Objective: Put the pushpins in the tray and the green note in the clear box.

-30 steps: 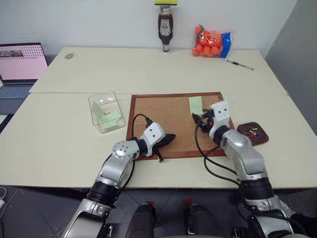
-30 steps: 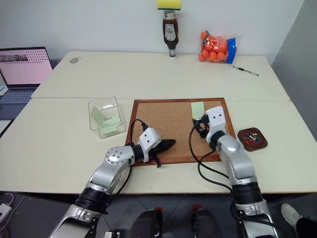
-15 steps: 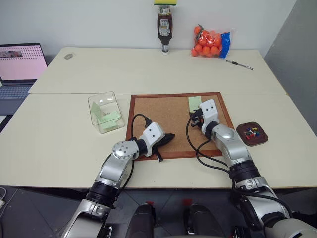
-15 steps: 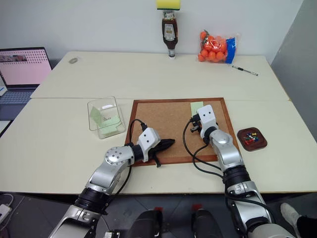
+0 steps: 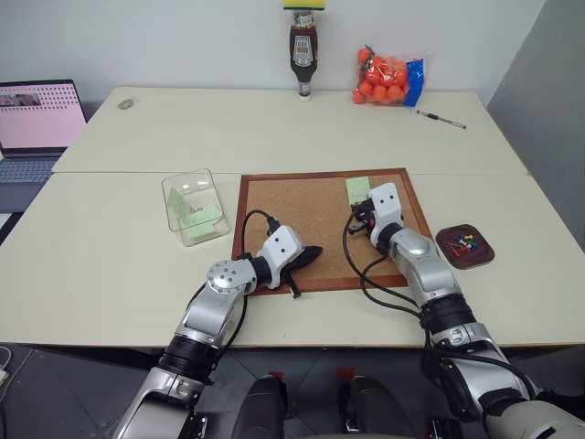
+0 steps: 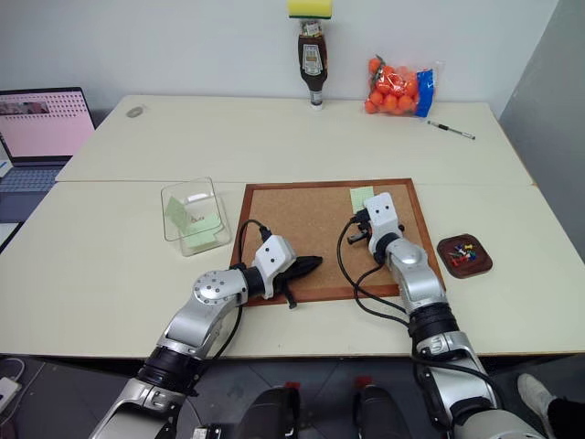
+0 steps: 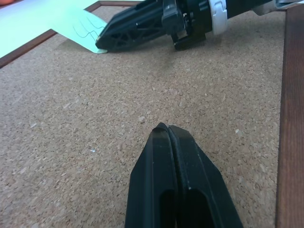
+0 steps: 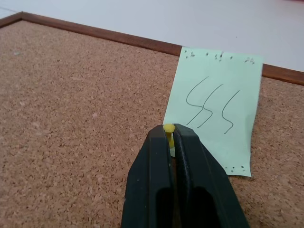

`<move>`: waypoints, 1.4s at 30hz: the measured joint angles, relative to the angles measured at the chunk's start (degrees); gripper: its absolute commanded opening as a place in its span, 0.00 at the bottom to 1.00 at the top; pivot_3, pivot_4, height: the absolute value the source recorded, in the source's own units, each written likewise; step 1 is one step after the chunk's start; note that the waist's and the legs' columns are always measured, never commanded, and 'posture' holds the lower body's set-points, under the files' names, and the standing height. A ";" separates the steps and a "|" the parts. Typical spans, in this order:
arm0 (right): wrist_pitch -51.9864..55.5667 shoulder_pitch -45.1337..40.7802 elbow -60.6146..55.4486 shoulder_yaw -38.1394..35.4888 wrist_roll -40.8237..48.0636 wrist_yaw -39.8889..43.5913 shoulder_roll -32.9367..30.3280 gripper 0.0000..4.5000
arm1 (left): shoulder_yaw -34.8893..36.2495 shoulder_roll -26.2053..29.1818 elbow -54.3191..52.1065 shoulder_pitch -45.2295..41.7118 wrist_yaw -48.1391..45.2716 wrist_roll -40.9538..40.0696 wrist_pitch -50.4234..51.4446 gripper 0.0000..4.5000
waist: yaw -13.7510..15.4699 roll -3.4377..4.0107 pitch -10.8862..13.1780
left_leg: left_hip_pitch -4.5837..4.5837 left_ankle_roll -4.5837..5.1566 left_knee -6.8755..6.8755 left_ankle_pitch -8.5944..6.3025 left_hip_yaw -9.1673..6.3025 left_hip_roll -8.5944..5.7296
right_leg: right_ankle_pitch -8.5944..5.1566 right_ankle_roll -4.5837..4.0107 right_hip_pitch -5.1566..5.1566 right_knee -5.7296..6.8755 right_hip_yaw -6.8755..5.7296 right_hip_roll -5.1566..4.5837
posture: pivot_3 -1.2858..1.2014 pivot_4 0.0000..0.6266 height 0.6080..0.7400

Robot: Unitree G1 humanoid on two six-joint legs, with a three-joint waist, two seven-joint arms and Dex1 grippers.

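**Right wrist view: yellow pin now pinched at the note's lower corner**

Right wrist view first: right gripper (image 8: 172, 135) now clamped together on a yellow pushpin (image 8: 168, 129), having been open a second ago. Pin head poking up between the black fingertips, right at the near edge of the green note (image 8: 219, 107). Note sloping up off the corkboard (image 8: 71, 109), scribbled lines facing up, far edge close to the board's wooden frame.

Nearer the front edge of the desk (image 5: 91, 265): left gripper (image 7: 167, 130) pressed shut on nothing, resting over the corkboard's near-left part, unmoved over that second.

Right edge of the desk: brown tray (image 5: 466, 247) just off the corkboard's right side, already carrying several coloured pins.

Left of the corkboard: clear box (image 5: 194, 206) with green paper already inside.

Meaning for the task, as a judgement: pin likely the one fixing this note, so pulling it free and carrying it to the tray comes next, then lifting the note toward the box. Risk of the paper lifting along with the pin.
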 measured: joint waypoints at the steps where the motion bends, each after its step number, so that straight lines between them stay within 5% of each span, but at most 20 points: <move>1: -0.54 0.38 -1.47 -0.31 0.49 0.16 0.19 0.00 | 0.01 -0.01 -0.03 0.01 0.01 -0.08 0.09 0.00 | 0.01 0.00 0.00 | 0.00 0.00 -0.01 0.00 -0.01 0.00 | 0.00 0.00 0.00 -0.01 0.01 0.00 | 0.52 0.24 1.00; 11: -1.69 3.70 -10.56 -1.21 2.05 1.42 0.93 0.00 | 0.17 -0.37 -0.04 -0.02 0.37 -0.61 1.29 0.00 | 0.02 0.00 0.00 | 0.01 0.00 0.00 0.00 -0.04 0.00 | 0.00 0.00 0.01 -0.01 -0.01 -0.01 | 0.52 0.24 1.00; 31: 3.88 14.16 -28.60 3.79 -0.56 5.00 -4.30 0.00 | 14.74 -8.62 -2.74 -9.04 9.95 -19.80 32.19 0.85 | 0.04 -0.08 0.05 | -0.01 -0.01 0.02 0.00 -0.08 -0.04 | 0.00 0.02 0.01 -0.04 -0.07 0.00 | 0.52 0.24 1.00; 42: 0.09 17.94 -34.85 8.42 -5.04 6.41 -7.63 0.00 | 23.63 -16.88 -4.48 -14.67 20.64 -32.70 48.94 0.88 | 0.04 -0.15 0.08 | -0.01 -0.03 0.05 0.00 -0.10 -0.06 | -0.01 0.03 0.02 -0.05 -0.09 0.00 | 0.52 0.24 1.00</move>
